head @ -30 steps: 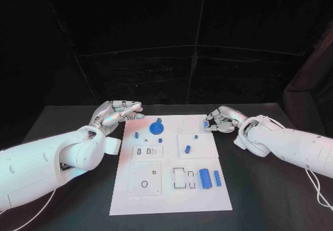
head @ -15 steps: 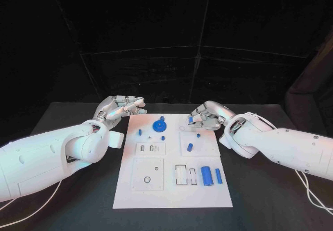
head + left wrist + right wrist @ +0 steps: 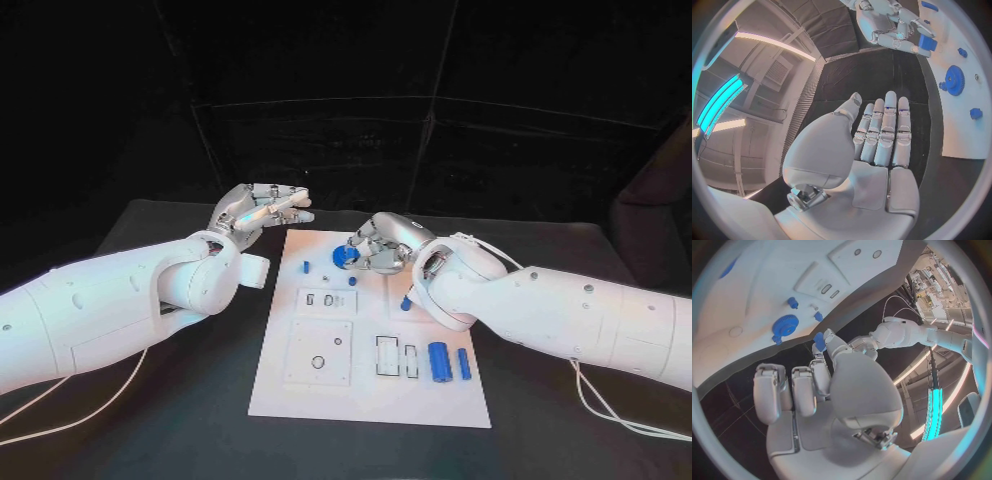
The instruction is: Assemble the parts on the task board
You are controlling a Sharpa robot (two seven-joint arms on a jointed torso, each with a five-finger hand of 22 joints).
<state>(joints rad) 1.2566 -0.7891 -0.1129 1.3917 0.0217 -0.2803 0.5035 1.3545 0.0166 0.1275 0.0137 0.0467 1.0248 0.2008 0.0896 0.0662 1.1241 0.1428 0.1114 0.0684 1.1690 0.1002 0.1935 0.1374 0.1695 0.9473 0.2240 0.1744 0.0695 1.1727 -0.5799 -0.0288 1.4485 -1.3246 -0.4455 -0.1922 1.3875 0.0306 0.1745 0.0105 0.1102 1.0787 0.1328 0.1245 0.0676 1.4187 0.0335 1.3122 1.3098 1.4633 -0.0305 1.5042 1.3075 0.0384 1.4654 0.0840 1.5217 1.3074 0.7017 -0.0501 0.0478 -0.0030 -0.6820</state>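
The white task board lies mid-table. My right hand hovers over its far part, just beside the blue gear. It pinches a small blue part between thumb and finger; that part also appears in the left wrist view, under the right hand. The gear lies flat on the board. My left hand hangs off the board's far left corner, its fingers straight and holding nothing. A blue cylinder and a thin blue bar lie near the board's right edge.
Small blue pegs stand near the gear, and another blue piece sits by my right forearm. Slotted white plates are on the board's left half. Black table surrounds the board; a cable trails at the right.
My right hand has carried the small blue part leftward from the board's far right edge to beside the gear. The left hand stays by the far left corner. The camera has shifted.
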